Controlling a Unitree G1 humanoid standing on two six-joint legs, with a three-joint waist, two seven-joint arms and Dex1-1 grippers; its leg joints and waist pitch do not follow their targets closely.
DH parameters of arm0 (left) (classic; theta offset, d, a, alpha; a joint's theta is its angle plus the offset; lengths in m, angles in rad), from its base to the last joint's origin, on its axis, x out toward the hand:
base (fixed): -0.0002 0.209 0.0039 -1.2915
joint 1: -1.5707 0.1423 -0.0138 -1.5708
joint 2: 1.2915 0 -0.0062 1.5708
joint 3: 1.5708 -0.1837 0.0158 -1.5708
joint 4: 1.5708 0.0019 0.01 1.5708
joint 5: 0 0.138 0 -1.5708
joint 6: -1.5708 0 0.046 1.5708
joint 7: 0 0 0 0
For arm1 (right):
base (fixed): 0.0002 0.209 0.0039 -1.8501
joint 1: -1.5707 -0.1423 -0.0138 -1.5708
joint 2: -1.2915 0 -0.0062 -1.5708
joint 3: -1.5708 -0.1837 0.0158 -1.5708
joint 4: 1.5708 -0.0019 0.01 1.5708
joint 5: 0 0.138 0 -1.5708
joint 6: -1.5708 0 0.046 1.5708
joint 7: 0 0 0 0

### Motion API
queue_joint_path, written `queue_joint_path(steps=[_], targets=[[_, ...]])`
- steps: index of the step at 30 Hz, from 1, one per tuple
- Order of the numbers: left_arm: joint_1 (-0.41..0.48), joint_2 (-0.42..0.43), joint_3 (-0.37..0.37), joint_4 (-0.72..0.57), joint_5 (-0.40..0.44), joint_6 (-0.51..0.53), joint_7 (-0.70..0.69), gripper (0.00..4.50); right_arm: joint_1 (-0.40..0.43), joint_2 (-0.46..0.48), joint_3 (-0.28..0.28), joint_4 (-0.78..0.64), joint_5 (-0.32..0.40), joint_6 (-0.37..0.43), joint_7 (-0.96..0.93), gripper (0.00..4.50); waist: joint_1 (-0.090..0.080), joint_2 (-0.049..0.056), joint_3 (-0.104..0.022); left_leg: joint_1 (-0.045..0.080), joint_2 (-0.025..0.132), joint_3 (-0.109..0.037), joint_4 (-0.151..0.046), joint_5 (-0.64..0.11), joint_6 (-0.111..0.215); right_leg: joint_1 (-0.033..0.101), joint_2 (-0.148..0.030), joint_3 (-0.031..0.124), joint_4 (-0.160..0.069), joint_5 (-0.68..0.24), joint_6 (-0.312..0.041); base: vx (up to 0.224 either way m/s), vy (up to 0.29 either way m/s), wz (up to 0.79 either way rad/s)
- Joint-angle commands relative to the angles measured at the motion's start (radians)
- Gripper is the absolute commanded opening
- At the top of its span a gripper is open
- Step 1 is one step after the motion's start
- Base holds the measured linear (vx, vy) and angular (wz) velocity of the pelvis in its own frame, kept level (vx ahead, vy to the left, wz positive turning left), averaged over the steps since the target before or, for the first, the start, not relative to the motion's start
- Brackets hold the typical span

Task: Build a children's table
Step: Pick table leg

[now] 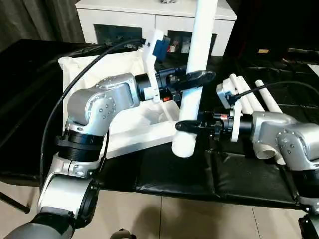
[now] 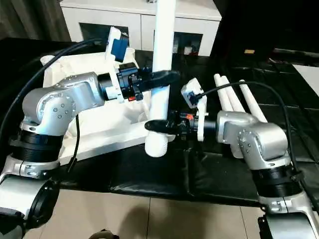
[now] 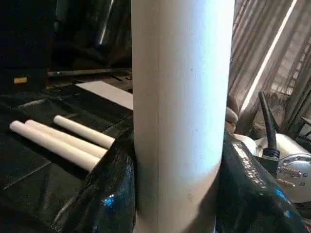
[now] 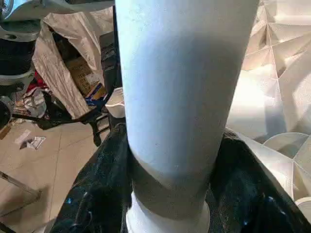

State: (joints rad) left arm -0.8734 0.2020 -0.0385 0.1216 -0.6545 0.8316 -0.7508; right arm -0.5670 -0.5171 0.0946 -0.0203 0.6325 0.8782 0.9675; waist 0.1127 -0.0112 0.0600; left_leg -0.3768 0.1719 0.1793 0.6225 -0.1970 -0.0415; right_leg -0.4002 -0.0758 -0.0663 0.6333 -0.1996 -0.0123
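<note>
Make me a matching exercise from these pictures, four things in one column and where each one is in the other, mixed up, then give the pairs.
Things
1. left pincer
2. right pincer
3. spare legs
4. tabletop

Places
A. lying side by side on the black surface, behind the right arm
B. gripping the upright leg near its lower end
C. underside up, beside the left arm
D. gripping the upright leg higher up

Pairs: 1-D, 2-B, 3-A, 4-C

A white cabinet (image 1: pixel 149 20) stands behind the black table (image 1: pixel 199 179), above beige floor tiles (image 1: pixel 189 219).
</note>
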Motion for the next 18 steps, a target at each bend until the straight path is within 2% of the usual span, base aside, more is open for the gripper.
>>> queue_joint_path(steps=[1,3,4,5,13,15,17,18], targets=[[-0.003,0.002,0.001,-0.036,-0.006,0.009,0.000,1.79,0.011,0.002,0.000,-0.023,0.001,-0.009,0.006,1.85,0.001,-0.009,-0.078,0.012,0.052,-0.018,-0.065,-0.032,0.033,0.065,-0.074,0.051,-0.058,-0.020,-0.256,0.000,0.000,0.00],[-0.003,0.003,0.000,-0.034,0.002,0.007,0.008,1.79,0.014,0.005,-0.003,-0.025,0.003,-0.009,0.003,1.85,0.001,-0.009,-0.078,0.012,0.053,-0.018,-0.065,-0.030,0.033,0.064,-0.074,0.052,-0.058,-0.013,-0.256,0.000,0.000,0.00],[-0.003,0.003,0.000,-0.034,0.002,0.007,0.008,2.35,0.014,0.005,-0.003,-0.025,0.003,-0.009,0.003,1.85,0.001,-0.009,-0.079,0.012,0.053,-0.018,-0.065,-0.030,0.033,0.064,-0.074,0.052,-0.057,-0.011,-0.257,0.000,0.000,0.00],[-0.013,-0.010,0.022,-0.002,0.010,0.008,0.049,2.49,0.017,0.011,-0.013,-0.026,0.007,-0.012,-0.005,1.85,0.001,-0.008,-0.079,0.013,0.053,-0.018,-0.065,-0.031,0.034,0.064,-0.073,0.051,-0.057,-0.007,-0.260,0.000,0.000,0.00],[0.003,-0.002,0.048,-0.009,-0.013,0.036,0.051,2.91,0.032,0.029,-0.060,-0.041,0.030,-0.009,-0.042,1.84,0.001,-0.009,-0.079,0.013,0.053,-0.018,-0.065,-0.027,0.034,0.063,-0.074,0.052,-0.057,-0.006,-0.259,0.000,0.000,0.00],[0.020,0.007,0.057,-0.023,-0.030,0.060,0.047,3.27,0.044,0.031,-0.084,-0.058,0.041,-0.002,-0.061,1.84,0.003,-0.009,-0.078,0.012,0.052,-0.017,-0.066,-0.031,0.031,0.064,-0.074,0.052,-0.058,-0.011,-0.258,0.000,0.000,0.00],[0.030,0.009,0.067,-0.025,-0.036,0.065,0.058,3.34,0.054,0.028,-0.105,-0.066,0.046,-0.001,-0.070,1.84,0.002,-0.008,-0.078,0.013,0.053,-0.017,-0.066,-0.036,0.032,0.063,-0.074,0.051,-0.058,-0.017,-0.257,0.000,0.000,0.00],[0.034,0.010,0.070,-0.026,-0.036,0.067,0.062,3.58,0.056,0.027,-0.115,-0.064,0.045,-0.002,-0.078,1.84,0.002,-0.009,-0.078,0.012,0.052,-0.017,-0.066,-0.035,0.032,0.063,-0.073,0.051,-0.058,-0.017,-0.256,0.000,0.000,0.00]])
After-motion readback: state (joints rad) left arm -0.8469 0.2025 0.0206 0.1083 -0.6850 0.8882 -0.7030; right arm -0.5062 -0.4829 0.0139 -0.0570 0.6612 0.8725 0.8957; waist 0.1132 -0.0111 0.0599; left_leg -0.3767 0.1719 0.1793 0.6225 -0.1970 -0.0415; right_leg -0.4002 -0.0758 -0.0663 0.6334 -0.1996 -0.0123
